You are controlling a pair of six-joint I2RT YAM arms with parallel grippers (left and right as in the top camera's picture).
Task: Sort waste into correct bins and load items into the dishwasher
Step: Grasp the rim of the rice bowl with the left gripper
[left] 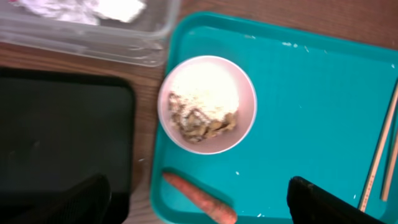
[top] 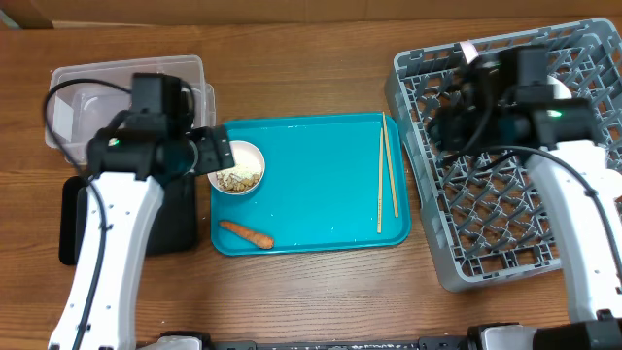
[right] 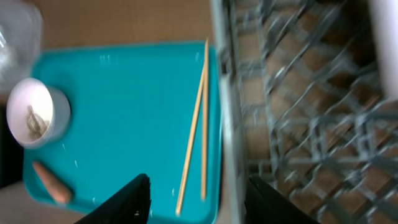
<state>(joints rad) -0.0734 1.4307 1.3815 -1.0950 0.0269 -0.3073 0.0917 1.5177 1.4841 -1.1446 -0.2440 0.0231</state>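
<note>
A small white bowl of beige food scraps sits at the left of the teal tray. It also shows in the left wrist view and the right wrist view. An orange carrot piece lies at the tray's front left. The wooden chopsticks lie along its right side. My left gripper is open and empty, hovering beside the bowl. My right gripper is open and empty above the left edge of the grey dish rack, near the chopsticks.
The clear tub stands at the back left, with crumpled white tissue inside. The black tray lies in front of it, under my left arm. A white object sits in the rack, too blurred to name.
</note>
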